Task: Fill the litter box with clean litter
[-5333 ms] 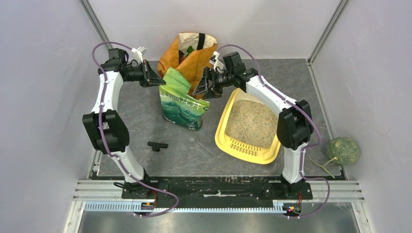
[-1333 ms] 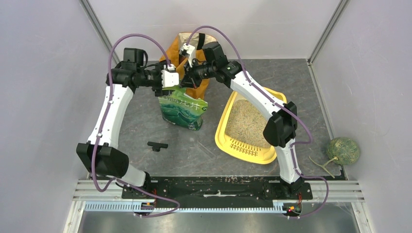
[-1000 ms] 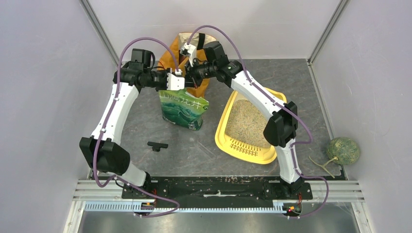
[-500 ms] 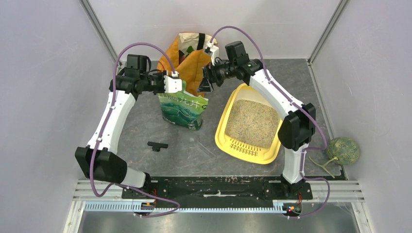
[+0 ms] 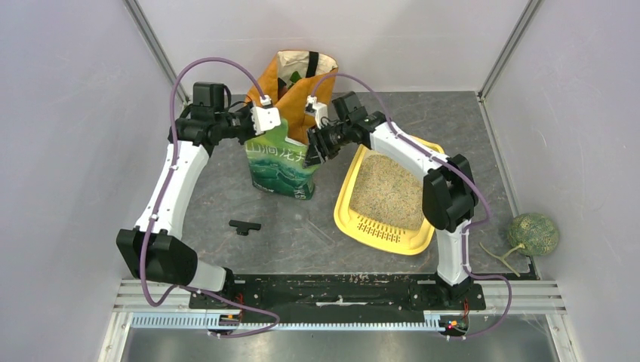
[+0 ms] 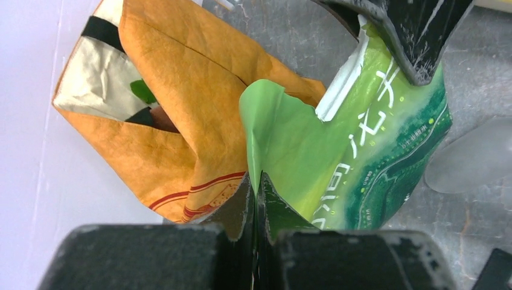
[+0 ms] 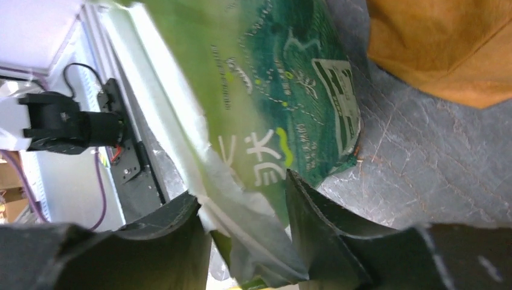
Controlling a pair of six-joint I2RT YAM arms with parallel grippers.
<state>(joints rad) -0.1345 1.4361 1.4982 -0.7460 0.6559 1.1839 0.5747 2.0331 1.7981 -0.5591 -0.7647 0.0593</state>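
Grey scuffed tabletop, pale lilac walls

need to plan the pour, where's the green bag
Top view, centre-left: green bag stands in front of the orange bag, left of the yellow tray.

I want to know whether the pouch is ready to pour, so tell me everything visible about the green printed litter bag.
The green printed plastic litter bag is glossy film, dark green with white characters and paler green inside. It stands upright on the grey table with its top open, in front of the orange crinkled shopping bag and beside the yellow plastic litter tray. The left end effector is shut on one edge of its mouth. The right end effector straddles the opposite edge, jaws apart.
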